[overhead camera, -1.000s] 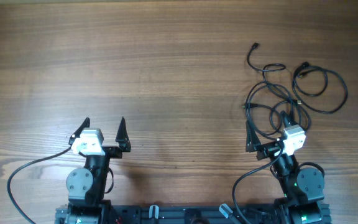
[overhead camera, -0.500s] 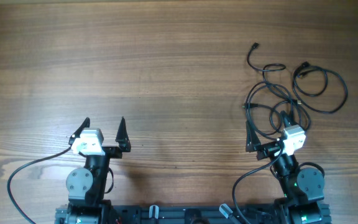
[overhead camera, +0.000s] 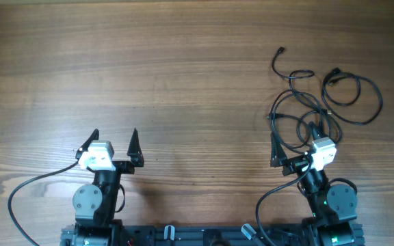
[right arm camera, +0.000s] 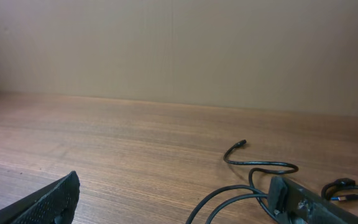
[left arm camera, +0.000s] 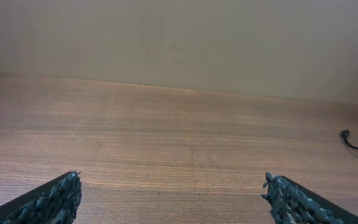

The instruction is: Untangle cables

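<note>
The cables (overhead camera: 318, 99) lie in tangled black loops at the right of the table, with a plug end at the far tip (overhead camera: 280, 50). My right gripper (overhead camera: 293, 139) is open and empty at the near edge of the tangle; loops pass between and under its fingers. In the right wrist view the cables (right arm camera: 253, 171) run past the right finger, and the gripper (right arm camera: 174, 196) holds nothing. My left gripper (overhead camera: 112, 141) is open and empty at the left front, far from the cables. In the left wrist view the gripper (left arm camera: 173, 199) is over bare wood; one plug end (left arm camera: 347, 134) shows at the right edge.
The wooden table (overhead camera: 149, 68) stretches far and left of both arms. Thick black robot wires (overhead camera: 26, 191) trail from each arm base at the front edge. A plain wall stands behind the table in both wrist views.
</note>
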